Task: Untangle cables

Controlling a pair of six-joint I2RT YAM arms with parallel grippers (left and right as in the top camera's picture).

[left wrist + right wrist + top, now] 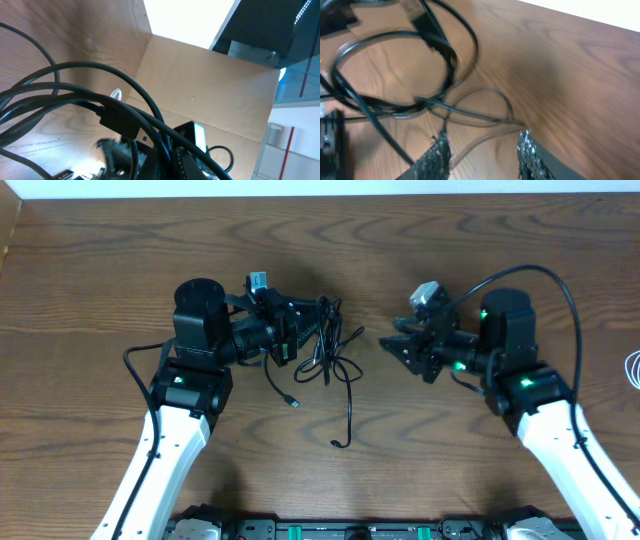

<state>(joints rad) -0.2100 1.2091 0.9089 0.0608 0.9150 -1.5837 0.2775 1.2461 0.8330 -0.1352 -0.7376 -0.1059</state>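
Black cables: a loose tangle of black cables (328, 345) hangs from the left gripper a little left of centre in the overhead view. One plug end (294, 402) trails towards the lower left, and a second strand ends lower down (340, 444).
White cable: a white cable (633, 370) curls at the far right edge of the overhead view, well apart from the tangle and from both grippers.
Left gripper: the left gripper (296, 330) is closed at the left side of the tangle. In the left wrist view several black strands and a plug body (120, 120) cross close to the lens and run down to the bottom centre. The contact itself is hidden.
Right gripper: the right gripper (482, 150) stands with its fingers (437, 155) apart and nothing between them. A black loop (395, 105) hangs in the air just beyond the tips, in the upper left of that view.
Left arm: comes up from the lower left, wrist turned to the right, camera aimed nearly level.
Right arm: comes up from the lower right, its gripper (388, 345) pointing left at the tangle, near it but apart.
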